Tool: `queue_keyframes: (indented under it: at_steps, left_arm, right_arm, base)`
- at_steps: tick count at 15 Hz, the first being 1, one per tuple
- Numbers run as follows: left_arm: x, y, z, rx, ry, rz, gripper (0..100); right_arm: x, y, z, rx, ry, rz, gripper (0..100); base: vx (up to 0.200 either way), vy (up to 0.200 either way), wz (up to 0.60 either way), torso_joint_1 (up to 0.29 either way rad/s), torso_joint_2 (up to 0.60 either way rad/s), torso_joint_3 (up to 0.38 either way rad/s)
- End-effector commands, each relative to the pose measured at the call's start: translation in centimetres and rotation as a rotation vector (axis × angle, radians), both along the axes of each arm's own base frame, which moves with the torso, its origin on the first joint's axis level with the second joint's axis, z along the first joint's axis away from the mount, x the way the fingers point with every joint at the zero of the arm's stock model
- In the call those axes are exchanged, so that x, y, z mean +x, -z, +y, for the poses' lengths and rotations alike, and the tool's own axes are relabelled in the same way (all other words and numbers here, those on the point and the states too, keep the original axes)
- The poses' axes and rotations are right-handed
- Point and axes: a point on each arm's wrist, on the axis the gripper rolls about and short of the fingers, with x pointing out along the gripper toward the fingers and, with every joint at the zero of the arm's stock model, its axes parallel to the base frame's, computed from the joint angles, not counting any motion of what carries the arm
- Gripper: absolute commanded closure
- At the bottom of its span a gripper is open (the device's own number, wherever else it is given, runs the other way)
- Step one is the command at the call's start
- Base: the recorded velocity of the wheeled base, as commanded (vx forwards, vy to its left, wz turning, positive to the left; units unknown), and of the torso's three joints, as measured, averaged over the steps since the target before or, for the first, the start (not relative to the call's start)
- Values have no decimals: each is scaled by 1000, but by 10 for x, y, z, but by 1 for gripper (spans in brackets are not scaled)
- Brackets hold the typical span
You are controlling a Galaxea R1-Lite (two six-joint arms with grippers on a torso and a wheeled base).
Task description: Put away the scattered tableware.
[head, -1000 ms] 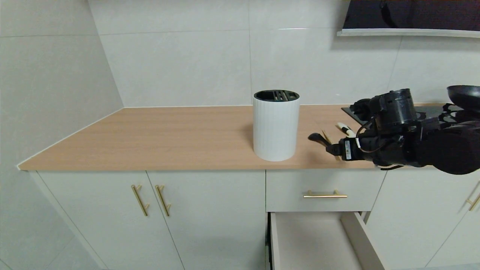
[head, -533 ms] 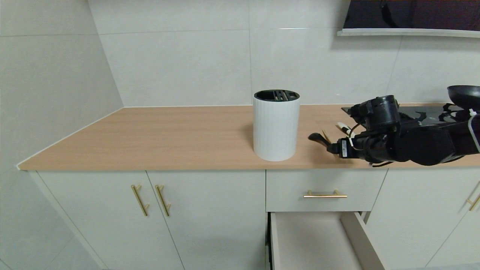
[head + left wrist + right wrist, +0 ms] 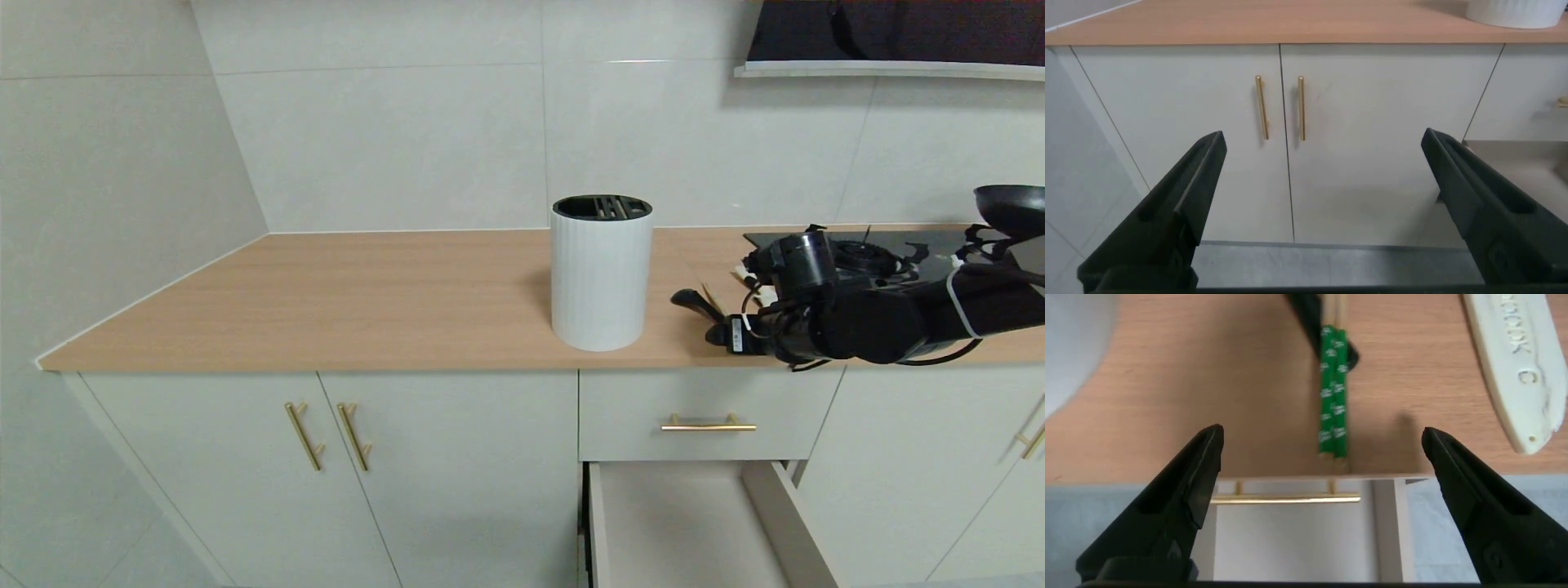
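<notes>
Lowest in the head view, bottom centre, a drawer (image 3: 686,523) stands pulled open with a pale floor and nothing visible on the part that shows. The left gripper (image 3: 1323,139) hangs low before the cabinet doors (image 3: 1282,139), its fingers spread wide and holding nothing. Above, at the right of the frame, the right gripper (image 3: 1321,445) hovers over the front edge of the countertop (image 3: 367,302), its claw wide and bare. It straddles the chopsticks (image 3: 1333,392), a pair banded in green that lies flat on the wood near that edge. A black utensil (image 3: 690,300) lies touching or crossing them at their far end, and a white utensil (image 3: 1519,367) lies a little apart toward the stove (image 3: 898,245). The white holder (image 3: 602,282) stands upright at centre frame, beside the scattered pieces. By my judgement the step in hand is the approach to the chopsticks, with nothing yet gripped. The next move calls for coming down squarely over the green band and closing on both sticks together. They lie flat against the board, so the fingertips must meet the wood closely, and the black utensil alongside may be nudged or caught up too.
</notes>
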Motion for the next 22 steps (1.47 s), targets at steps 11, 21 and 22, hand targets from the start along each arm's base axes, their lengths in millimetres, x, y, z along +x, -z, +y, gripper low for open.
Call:
queue_keyframes:
  at_steps: [11, 21, 22]
  left_arm:
    - [0, 0, 0, 0, -1, 0, 0]
    - [0, 0, 0, 0, -1, 0, 0]
    - [0, 0, 0, 0, -1, 0, 0]
  right_arm:
    - [3, 3, -1, 12, 11, -5, 100]
    - [-163, -89, -28, 32, -75, -4, 100]
    - [-180, -91, -31, 44, -115, 30, 100]
  base:
    - [0, 0, 0, 0, 0, 0]
    - [0, 0, 0, 0, 0, 0]
    - [0, 0, 0, 0, 0, 0]
